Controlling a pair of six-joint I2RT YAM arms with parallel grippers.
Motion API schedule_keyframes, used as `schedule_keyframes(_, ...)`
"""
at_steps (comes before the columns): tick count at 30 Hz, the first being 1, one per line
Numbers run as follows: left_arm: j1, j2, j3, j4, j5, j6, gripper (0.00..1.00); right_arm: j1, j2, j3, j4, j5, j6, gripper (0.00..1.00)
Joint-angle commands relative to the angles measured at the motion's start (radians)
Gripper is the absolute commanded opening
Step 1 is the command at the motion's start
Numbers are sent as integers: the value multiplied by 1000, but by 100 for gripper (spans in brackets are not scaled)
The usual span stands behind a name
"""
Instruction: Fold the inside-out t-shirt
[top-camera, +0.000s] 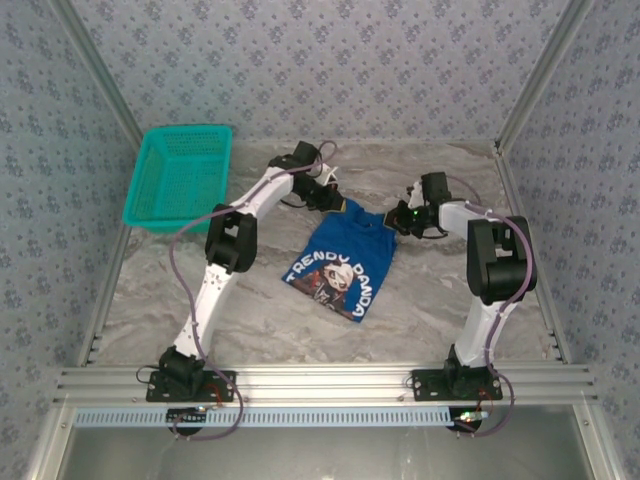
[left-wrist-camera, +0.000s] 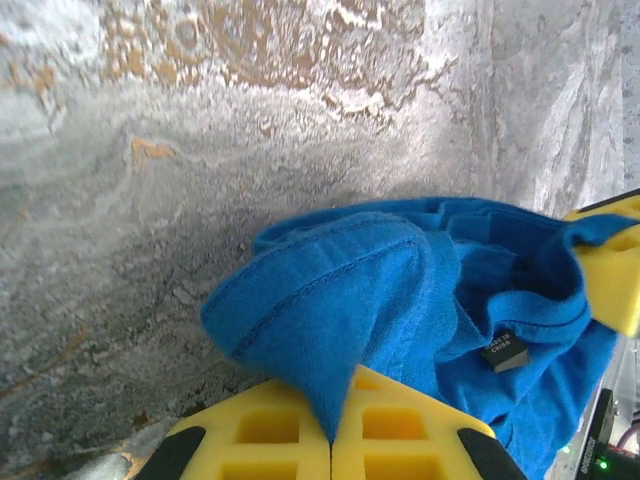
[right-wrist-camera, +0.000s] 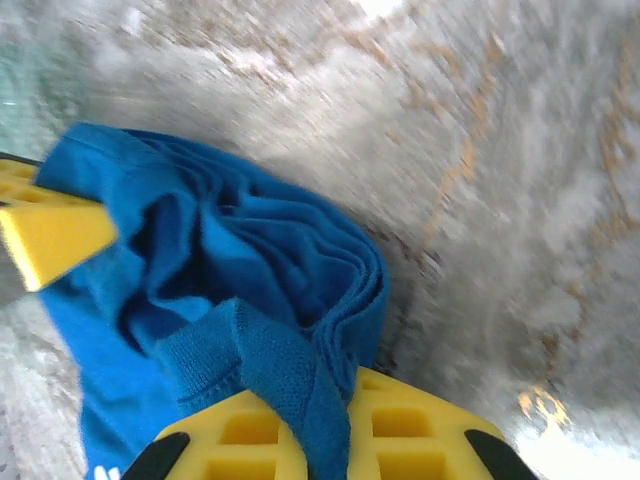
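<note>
The left tool (left-wrist-camera: 331, 445) and right tool (right-wrist-camera: 345, 435) each pinch a thin fold at the far edge of the t-shirt (top-camera: 340, 262). Pulled unevenly, either fold could slip free.

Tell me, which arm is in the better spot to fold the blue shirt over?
Neither alone, probably: the left pincer and right pincer are each shut on the far edge of the t-shirt, so both should pull together.

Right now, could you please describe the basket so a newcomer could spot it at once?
Start at the marbled table, then go to its far left corner. The basket sits there. It is teal plastic mesh, unlike the soft blue t-shirt mid-table.
</note>
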Motion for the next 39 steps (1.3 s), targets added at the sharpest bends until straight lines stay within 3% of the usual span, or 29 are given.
schedule_keyframes(1,18,-99,29,51,0,-23,0,-8,-17,104,-5,-58,-58,3)
schedule_keyframes(12,89,-320,63,202,-19,-33,0,22,-123,410,-109,-52,-218,1)
schedule_keyframes(18,96,-410,12,198,22,9,0,45,-179,455,-148,-65,-331,1)
schedule_keyframes(20,91,-463,-92,221,20,28,0,60,-193,438,-162,-76,-366,2)
schedule_keyframes(26,76,-700,-619,488,-11,5,0,123,-275,302,-146,-112,-431,2)
schedule_keyframes(31,55,-882,-947,567,-60,21,0,198,-383,149,-172,-117,-458,4)
schedule_keyframes(39,-20,-1085,-1360,665,-140,-35,0,272,-560,-165,-255,0,-397,6)
